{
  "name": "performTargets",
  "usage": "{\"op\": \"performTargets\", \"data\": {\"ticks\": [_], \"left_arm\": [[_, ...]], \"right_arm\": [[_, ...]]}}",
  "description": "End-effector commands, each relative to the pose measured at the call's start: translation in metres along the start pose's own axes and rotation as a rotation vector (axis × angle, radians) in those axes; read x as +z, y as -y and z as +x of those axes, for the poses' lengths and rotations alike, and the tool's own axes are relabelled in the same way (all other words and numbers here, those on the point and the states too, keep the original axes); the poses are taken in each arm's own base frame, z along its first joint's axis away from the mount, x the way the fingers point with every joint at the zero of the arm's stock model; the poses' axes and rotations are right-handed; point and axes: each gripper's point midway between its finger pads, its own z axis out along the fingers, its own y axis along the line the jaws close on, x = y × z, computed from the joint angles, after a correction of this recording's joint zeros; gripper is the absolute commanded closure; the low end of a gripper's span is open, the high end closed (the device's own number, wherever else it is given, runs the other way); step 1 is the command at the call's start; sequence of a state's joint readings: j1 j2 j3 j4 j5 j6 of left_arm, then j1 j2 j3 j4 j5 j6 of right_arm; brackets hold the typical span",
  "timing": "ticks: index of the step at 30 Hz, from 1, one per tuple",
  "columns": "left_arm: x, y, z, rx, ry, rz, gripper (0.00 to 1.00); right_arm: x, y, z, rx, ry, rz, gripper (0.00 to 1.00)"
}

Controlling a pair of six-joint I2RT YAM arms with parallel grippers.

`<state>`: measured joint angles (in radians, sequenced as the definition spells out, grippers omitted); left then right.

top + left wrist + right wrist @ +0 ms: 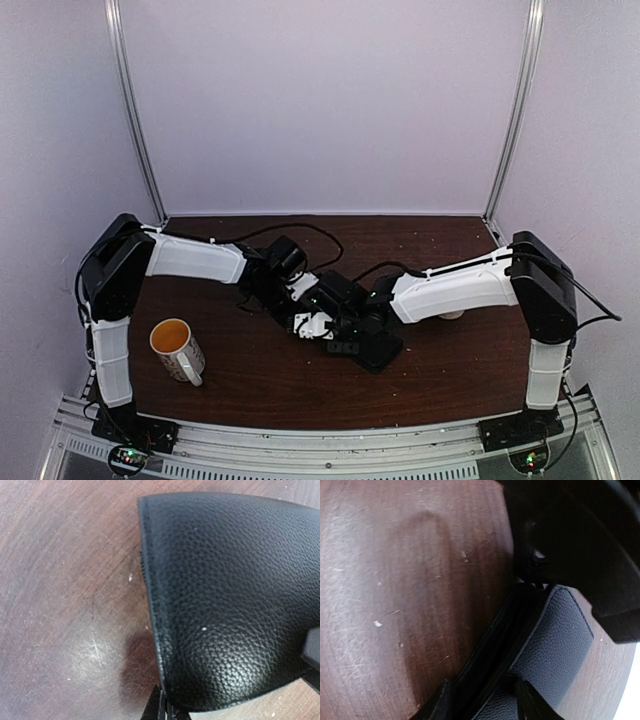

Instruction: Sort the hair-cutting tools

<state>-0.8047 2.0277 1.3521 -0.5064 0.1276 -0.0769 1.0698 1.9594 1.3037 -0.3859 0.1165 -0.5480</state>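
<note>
The black case [378, 350] lies mid-table, and both grippers meet at its left end. In the left wrist view the case's grained leather [230, 595] fills the right part of the frame, and my left gripper [165, 706] is shut on its near edge. In the right wrist view my right gripper [482, 697] straddles the case's zip edge [495, 645]. One finger is on the table side and the other presses on the leather [555, 645]. No scissors or hair clips show in any view. In the top view the left gripper [312, 322] and right gripper [345, 328] sit side by side.
A white mug [178, 350] with a yellow inside stands at the front left. A pale object [452, 314] is partly hidden under the right forearm. Cables cross the table behind the arms. Grey walls close in the back and sides.
</note>
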Motion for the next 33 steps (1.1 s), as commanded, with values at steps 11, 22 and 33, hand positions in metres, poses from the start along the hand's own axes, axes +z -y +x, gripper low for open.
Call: {"op": "performTargets", "data": {"ticks": [11,22,33], "left_arm": [[-0.029,0.062,-0.01,-0.129,0.174,0.295,1.0],[-0.017,0.066,-0.045,-0.159,0.185,0.255,1.0],[-0.016,-0.005,-0.035,-0.197,0.117,0.08,1.0]], "right_arm": [[0.018,0.02,0.012,0.137,-0.061,0.082,0.71],[0.005,0.008,0.016,0.118,-0.048,0.016,0.69],[-0.09,-0.041,0.092,-0.26,0.03,-0.241,0.46]]}}
